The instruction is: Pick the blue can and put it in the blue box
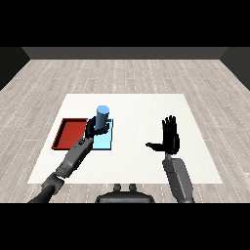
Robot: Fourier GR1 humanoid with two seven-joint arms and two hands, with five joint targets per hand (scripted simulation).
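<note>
Flat red tray [68,133], left of centre frame, nothing in it. Flat light blue tray [105,140] just beside it on the right. Upright light blue cylindrical can [102,117] over the blue tray's upper edge, left hand [93,129] curled round it. Right hand [168,139] right of centre, fingers straight, holding nothing. White table [141,112] bare toward its upper and right edges.
</note>
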